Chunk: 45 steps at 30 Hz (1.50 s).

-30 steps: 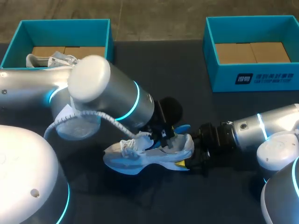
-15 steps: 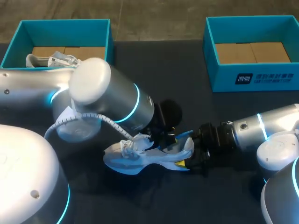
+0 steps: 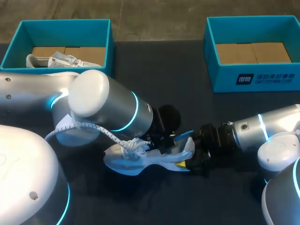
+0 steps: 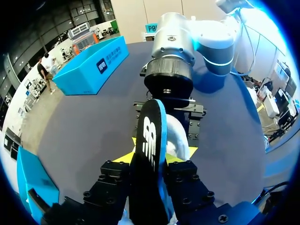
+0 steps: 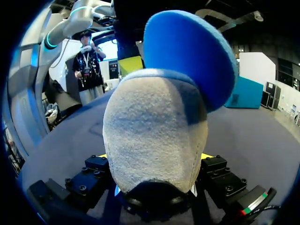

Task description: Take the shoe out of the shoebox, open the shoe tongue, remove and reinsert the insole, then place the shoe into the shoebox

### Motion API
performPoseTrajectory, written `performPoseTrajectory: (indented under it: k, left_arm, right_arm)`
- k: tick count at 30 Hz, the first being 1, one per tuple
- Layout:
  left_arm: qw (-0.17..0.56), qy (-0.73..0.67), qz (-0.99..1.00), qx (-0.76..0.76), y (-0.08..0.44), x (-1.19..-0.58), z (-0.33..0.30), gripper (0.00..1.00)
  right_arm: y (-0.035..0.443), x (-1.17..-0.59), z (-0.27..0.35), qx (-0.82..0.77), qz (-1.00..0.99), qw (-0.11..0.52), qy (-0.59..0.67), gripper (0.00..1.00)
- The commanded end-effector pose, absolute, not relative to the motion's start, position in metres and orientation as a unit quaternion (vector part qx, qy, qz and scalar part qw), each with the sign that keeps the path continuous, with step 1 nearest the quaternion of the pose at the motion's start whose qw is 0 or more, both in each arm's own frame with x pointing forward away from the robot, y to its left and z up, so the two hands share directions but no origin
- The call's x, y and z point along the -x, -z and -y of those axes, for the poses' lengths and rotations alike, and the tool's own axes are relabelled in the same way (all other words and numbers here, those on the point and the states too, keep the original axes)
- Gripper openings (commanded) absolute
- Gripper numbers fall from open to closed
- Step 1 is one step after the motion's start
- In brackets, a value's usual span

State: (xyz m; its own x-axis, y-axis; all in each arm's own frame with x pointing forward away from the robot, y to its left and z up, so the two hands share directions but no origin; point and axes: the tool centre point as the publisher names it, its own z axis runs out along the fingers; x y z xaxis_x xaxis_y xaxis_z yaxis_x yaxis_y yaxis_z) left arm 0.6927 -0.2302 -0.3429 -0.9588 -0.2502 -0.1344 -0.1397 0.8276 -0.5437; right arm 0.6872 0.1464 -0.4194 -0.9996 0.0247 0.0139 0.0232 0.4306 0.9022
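The left shoebox [image 3: 70,33], at the bench's [image 3: 164,70] far left corner, holds a white spare shoe [image 3: 51,60]; the right shoebox [image 3: 225,79] shows its cardboard floor [image 3: 253,52]. Mid-bench lies the shoe [image 3: 122,161], right jaws clamped on its heel, left jaws pinching the insole [image 4: 149,140] edge-on over it.
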Motion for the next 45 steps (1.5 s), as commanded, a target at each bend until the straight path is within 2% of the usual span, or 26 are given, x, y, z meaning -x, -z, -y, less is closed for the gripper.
performPoseTrajectory:
  k: [1,9,17,22,33,35,37,39,45]
  left_arm:
    - [0.100,0.276,-0.951,0.103,0.348,-0.695,0.235,0.33]
    - [0.092,0.277,-0.951,0.101,0.350,-0.694,0.237,0.22]
    - [0.093,0.274,-0.952,0.102,0.352,-0.696,0.239,0.00]
    - [0.091,0.276,-0.951,0.103,0.351,-0.697,0.237,0.15]
    - [0.097,0.275,-0.951,0.098,0.355,-0.692,0.241,0.25]
    - [0.098,0.275,-0.951,0.099,0.356,-0.693,0.242,0.24]
    - [0.099,0.276,-0.951,0.100,0.355,-0.694,0.243,0.18]
    - [0.100,0.276,-0.951,0.101,0.355,-0.695,0.244,0.00]
    - [0.072,0.288,-0.950,0.098,0.345,-0.693,0.242,0.00]
  right_arm:
    - [0.421,-0.687,-0.149,-0.015,-0.847,0.001,-0.532,0.00]
    - [0.421,-0.687,-0.149,-0.015,-0.847,0.001,-0.532,0.00]
    - [0.421,-0.687,-0.149,-0.015,-0.847,0.001,-0.532,0.00]
    - [0.421,-0.687,-0.149,-0.015,-0.847,0.001,-0.532,0.00]
    - [0.421,-0.687,-0.149,-0.015,-0.847,0.001,-0.532,0.00]
    - [0.421,-0.687,-0.149,-0.015,-0.847,0.001,-0.532,0.00]
    - [0.421,-0.687,-0.149,-0.015,-0.847,0.001,-0.532,0.00]
    - [0.421,-0.687,-0.149,-0.015,-0.847,0.001,-0.532,0.00]
    - [0.421,-0.687,-0.149,-0.015,-0.847,0.001,-0.532,0.00]
